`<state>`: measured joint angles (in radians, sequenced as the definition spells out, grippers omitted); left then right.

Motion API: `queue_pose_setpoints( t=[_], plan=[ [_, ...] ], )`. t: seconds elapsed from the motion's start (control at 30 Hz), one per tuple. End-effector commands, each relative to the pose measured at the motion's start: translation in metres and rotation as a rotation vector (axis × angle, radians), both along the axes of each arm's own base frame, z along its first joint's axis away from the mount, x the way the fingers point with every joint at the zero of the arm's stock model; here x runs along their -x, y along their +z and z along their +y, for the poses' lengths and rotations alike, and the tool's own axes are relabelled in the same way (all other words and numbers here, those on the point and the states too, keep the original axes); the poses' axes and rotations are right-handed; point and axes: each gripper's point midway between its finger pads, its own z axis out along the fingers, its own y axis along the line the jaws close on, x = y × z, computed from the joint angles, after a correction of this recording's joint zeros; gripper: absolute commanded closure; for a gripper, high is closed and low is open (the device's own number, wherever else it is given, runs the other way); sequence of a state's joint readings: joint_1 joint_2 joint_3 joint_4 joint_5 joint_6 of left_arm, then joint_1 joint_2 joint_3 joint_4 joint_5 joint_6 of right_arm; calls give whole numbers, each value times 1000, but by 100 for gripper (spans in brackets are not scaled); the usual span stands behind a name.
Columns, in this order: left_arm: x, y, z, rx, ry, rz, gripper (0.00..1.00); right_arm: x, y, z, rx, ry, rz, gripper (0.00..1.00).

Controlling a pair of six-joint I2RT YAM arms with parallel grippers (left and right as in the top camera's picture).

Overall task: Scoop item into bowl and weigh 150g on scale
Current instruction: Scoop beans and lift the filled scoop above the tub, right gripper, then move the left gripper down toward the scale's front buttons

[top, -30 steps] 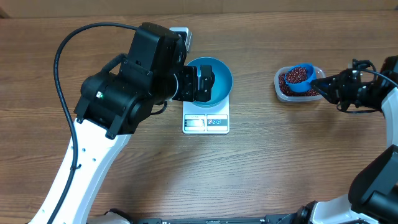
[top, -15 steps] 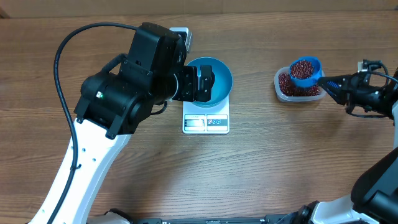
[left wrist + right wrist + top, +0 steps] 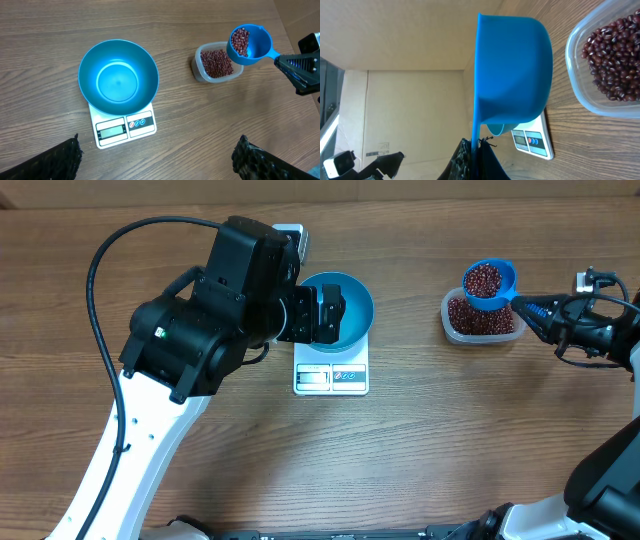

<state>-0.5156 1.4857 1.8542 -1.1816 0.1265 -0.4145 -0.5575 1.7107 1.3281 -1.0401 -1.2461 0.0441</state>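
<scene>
Wooden table (image 3: 450, 440) with both arms at work. Left arm (image 3: 190, 330): poised above the weighing station, its left gripper (image 3: 322, 316) hanging over the bowl with jaws spread wide and empty. Bowl (image 3: 145, 95): deep, bright blue, seated on the scale (image 3: 125, 130) and empty inside. The scale's display faces the near edge, but its reading is too small to tell. Clear tub (image 3: 196, 70): well to the right of the scale, holding the stock of beans (image 3: 215, 62). Scoop (image 3: 257, 45): small, blue, raised above the tub's far rim, partly filled. The right gripper (image 3: 528, 310) is clamped on the scoop's handle. Handling, as a judgement – the beans are loose, hard and light, so they will roll and spill at any tilt. The scoop looks stiff, and its handle is the proper hold, with the cup kept level until it is over the bowl
</scene>
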Motion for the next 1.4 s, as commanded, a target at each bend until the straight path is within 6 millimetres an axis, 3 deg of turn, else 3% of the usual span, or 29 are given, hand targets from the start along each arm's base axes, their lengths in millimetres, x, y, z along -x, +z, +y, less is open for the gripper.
queue_pose_setpoints(
  t=[0.0, 1.1, 1.13, 1.17, 1.27, 1.37],
  plan=[
    [2, 15, 3, 6, -9, -46, 0, -2, 11, 0, -22, 11, -55, 96],
    [4, 11, 3, -18, -34, -44, 0, -2, 8, -1, -8, 8, -43, 96],
    [3, 9, 2, -33, -52, -51, 8, -2, 8, -1, -8, 8, -42, 96],
    [2, 4, 1, -76, -101, -62, 32, -2, 8, -1, -8, 8, -42, 96],
    [2, -13, 1, -148, -166, -38, 67, -2, 8, -1, -8, 8, -42, 96],
    [1, -35, 0, -213, -218, 14, 94, -2, 8, -1, -8, 8, -42, 96]
  ],
)
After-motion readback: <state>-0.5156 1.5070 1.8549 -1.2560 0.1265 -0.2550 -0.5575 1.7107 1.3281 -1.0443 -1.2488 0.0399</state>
